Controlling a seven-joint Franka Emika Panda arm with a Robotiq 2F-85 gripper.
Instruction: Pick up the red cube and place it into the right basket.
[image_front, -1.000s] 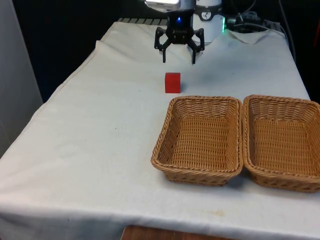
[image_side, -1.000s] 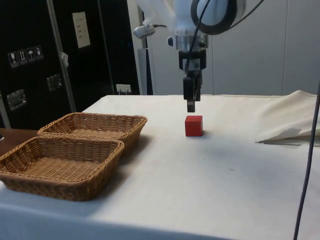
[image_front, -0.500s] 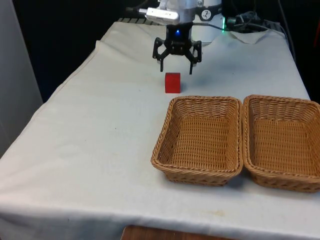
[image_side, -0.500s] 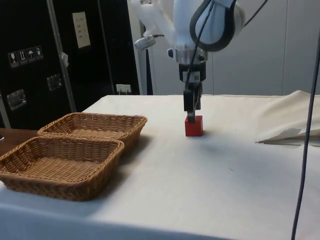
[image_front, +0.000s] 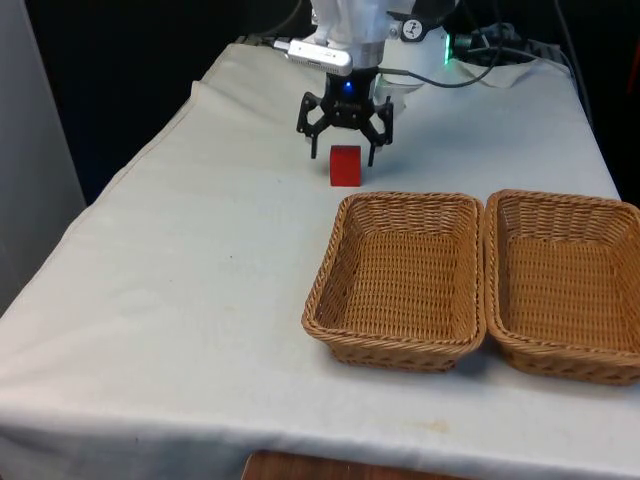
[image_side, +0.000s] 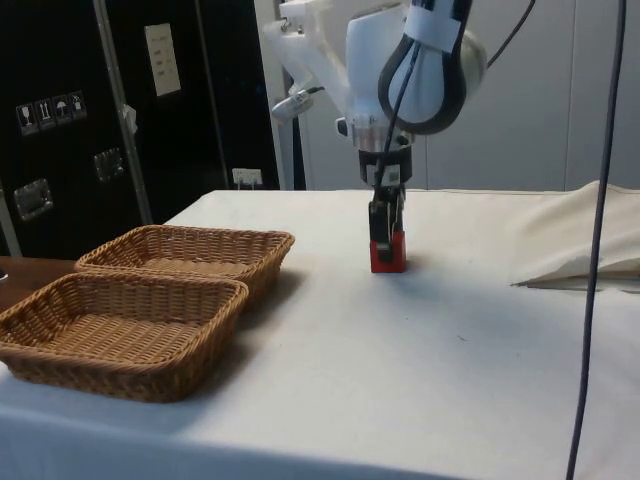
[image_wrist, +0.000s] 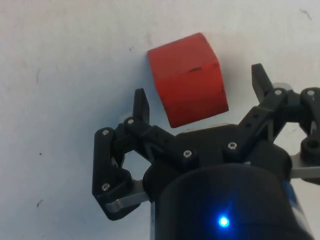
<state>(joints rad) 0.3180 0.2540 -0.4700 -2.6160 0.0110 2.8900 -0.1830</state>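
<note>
Pincer (image_front: 341, 153) down over the red cube (image_front: 345, 166), fingers spread apart on either side of it.

From my seat I see the pincer (image_side: 384, 232) low at the cube (image_side: 387, 253), which sits on the white cloth (image_front: 200, 300); in the wrist view the cube (image_wrist: 187, 79) lies between the two fingers (image_wrist: 141, 104), a gap showing on each side, so nothing is clamped yet. In the side view the fingers overlap the cube's upper part. The two wicker baskets sit side by side, touching, well apart from the pincer on the front camera's side of it: the left basket (image_front: 400, 350) nearer to it, the right basket (image_front: 560, 360) further off toward the front view's right.
</note>
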